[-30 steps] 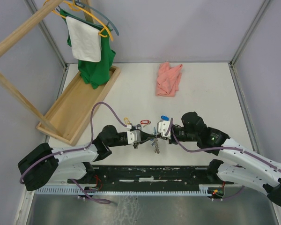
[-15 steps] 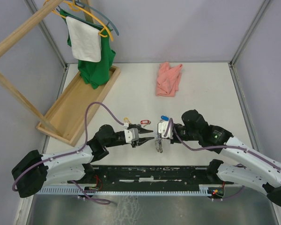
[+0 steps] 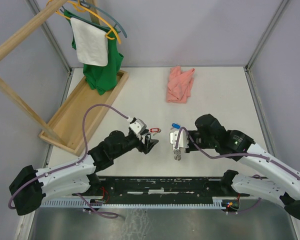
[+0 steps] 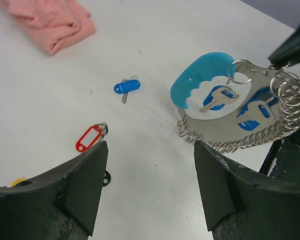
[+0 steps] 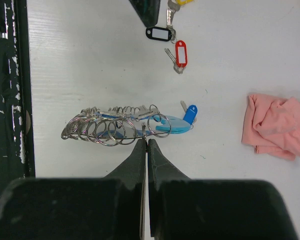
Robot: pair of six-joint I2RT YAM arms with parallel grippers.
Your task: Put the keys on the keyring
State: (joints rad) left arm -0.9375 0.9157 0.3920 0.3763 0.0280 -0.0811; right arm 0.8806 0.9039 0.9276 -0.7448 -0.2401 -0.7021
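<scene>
My right gripper [image 5: 146, 141] is shut on one ring of the keyring [image 5: 112, 127], a loop crowded with silvery rings and carrying a light-blue tag [image 5: 172, 125]. Seen from above, the keyring [image 3: 177, 153] hangs just under that gripper [image 3: 178, 148]. My left gripper [image 3: 149, 143] stands open and empty to the left of it, apart from the keyring [image 4: 245, 117]. Loose keys lie on the table: one with a blue tag [image 4: 126, 87], one with a red tag [image 4: 90, 138], one with a black tag [image 5: 159, 33], and a yellow-tagged one [image 5: 178, 2] mostly cut off.
A pink cloth [image 3: 180, 84] lies at the back of the table. A long wooden tray [image 3: 80, 115] sits at the left under a rack with a green shirt and white towel [image 3: 96, 50] on hangers. The black base rail [image 3: 160, 185] runs along the near edge.
My left gripper has opened and drawn back to the left, away from the keyring. My right gripper has stayed shut on the keyring and shifted slightly right.
</scene>
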